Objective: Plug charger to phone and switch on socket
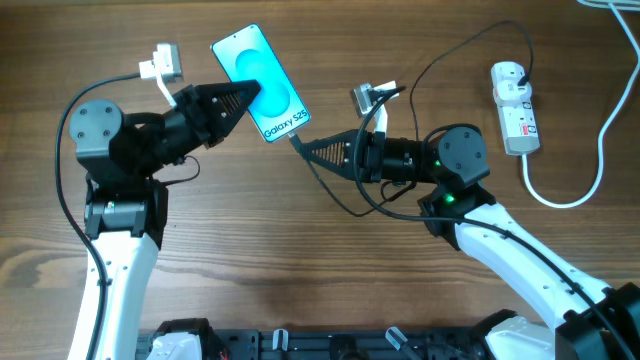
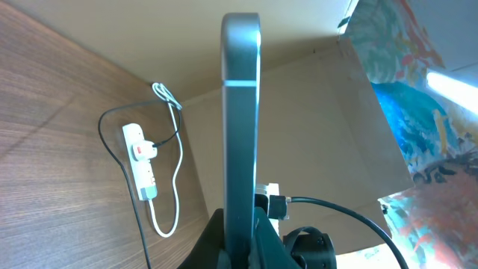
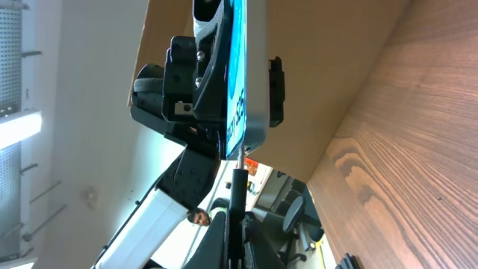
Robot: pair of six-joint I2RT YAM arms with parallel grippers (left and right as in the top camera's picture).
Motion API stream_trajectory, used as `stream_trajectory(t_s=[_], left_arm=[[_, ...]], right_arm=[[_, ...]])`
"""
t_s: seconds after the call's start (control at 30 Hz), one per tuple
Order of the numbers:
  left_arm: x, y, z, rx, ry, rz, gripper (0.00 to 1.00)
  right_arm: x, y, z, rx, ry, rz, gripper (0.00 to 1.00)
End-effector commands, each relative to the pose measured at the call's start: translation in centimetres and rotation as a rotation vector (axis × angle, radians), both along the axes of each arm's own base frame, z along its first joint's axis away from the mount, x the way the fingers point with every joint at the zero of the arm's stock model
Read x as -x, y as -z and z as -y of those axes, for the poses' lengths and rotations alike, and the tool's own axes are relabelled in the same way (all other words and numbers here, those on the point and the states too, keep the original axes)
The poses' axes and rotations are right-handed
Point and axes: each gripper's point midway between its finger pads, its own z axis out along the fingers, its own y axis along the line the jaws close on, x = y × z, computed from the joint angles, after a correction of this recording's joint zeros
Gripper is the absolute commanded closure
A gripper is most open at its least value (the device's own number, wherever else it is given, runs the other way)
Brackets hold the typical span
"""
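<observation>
My left gripper (image 1: 248,98) is shut on the phone (image 1: 262,85), a turquoise-screened slab with "Galaxy S25" text, held above the table. In the left wrist view the phone (image 2: 240,112) shows edge-on between the fingers (image 2: 240,228). My right gripper (image 1: 312,151) is shut on the charger plug (image 1: 298,142), whose tip sits right at the phone's bottom edge. In the right wrist view the black plug (image 3: 237,187) points up at the phone's end (image 3: 243,131); whether it is seated I cannot tell. The white socket (image 1: 514,107) lies at the far right, with the black cable plugged in.
The black charger cable (image 1: 440,60) loops from the socket past the right arm. A thick white lead (image 1: 600,150) curves off the socket toward the right edge. The socket also shows in the left wrist view (image 2: 140,168). Cardboard walls stand beyond the table.
</observation>
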Motion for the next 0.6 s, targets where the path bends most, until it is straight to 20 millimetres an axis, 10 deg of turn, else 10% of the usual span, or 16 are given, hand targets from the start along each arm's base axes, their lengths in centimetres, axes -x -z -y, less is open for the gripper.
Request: stream_trajectory(t_s=[0.0, 0.57], left_arm=[[1.1, -0.3, 1.6, -0.017, 0.074, 0.039, 0.96], [7.1, -0.1, 4.3, -0.071, 0.448, 0.192, 0.96]], right_arm=[[-0.7, -0.9, 0.2, -0.021, 0.062, 0.038, 0.95], [-1.8, -1.9, 2.5, -0.029, 0.095, 0.172, 0.95]])
